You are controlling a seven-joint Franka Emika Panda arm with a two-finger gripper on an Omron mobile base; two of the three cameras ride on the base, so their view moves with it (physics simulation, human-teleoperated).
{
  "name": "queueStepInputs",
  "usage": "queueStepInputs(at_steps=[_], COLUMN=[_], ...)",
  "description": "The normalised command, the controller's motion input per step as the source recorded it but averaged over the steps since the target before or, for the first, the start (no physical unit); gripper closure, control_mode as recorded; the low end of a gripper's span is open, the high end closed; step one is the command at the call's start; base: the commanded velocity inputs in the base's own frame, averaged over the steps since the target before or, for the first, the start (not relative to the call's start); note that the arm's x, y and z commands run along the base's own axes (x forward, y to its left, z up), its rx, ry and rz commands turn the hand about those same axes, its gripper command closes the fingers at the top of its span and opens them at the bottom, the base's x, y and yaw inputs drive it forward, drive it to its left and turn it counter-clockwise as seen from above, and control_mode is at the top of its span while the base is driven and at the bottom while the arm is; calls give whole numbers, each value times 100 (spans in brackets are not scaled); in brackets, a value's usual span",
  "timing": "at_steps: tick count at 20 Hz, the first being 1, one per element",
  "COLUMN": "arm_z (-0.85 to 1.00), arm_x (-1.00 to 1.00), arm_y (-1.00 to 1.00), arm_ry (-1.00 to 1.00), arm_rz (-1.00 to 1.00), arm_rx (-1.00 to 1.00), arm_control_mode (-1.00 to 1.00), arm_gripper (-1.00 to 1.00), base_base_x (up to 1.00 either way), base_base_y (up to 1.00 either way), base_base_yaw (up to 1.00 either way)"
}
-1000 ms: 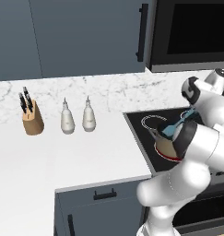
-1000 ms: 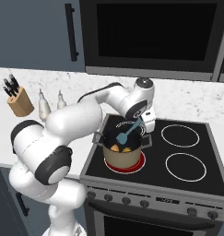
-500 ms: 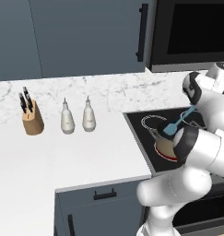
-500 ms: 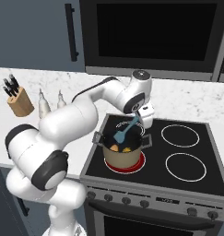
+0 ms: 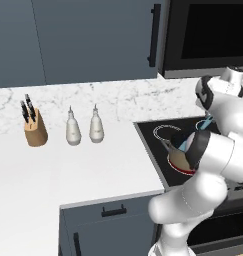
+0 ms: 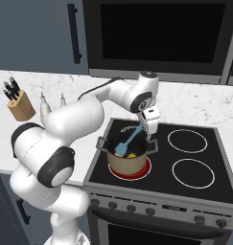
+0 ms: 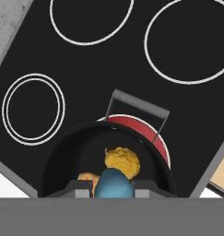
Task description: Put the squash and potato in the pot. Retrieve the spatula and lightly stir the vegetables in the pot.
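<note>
A rendered home kitchen, seen around its stove.

A black glass cooktop [image 6: 185, 158] with ringed burners sat over an oven front with a row of knobs [image 6: 151, 206], and one burner [image 6: 137, 171] glowed red under a tan pot [image 6: 129, 161]. A dark microwave [image 6: 161, 33] hung above it, flanked by blue-grey cabinets [image 5: 78, 40] with dark bar handles. A white counter [image 5: 68, 165] ran beside the stove against a marbled backsplash [image 5: 123, 97], carrying a wooden knife block [image 5: 34, 129] and two white bottles [image 5: 84, 129]. Below the counter were blue-grey drawers [image 5: 113, 220].
</note>
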Motion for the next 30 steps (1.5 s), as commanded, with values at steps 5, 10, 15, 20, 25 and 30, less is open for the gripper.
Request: queueStepInputs(at_steps=[5, 10, 15, 20, 25, 30], arm_z=[1, -49, -63, -3, 0, 36], arm_x=[0, 0, 0, 0, 0, -11], arm_y=[0, 0, 1, 0, 2, 16], arm_ry=[15, 19, -1, -30, -37, -31], arm_rz=[0, 0, -3, -11, -18, -14], arm_rx=[14, 4, -7, -16, -16, -4], arm_control_mode=[-100, -100, -100, -100, -100, -100], arm_gripper=[100, 100, 100, 100, 100, 100], base_base_x=[0, 0, 0, 0, 0, 0], base_base_y=[0, 0, 0, 0, 0, 0], base_base_yaw=[0, 0, 0, 0, 0, 0])
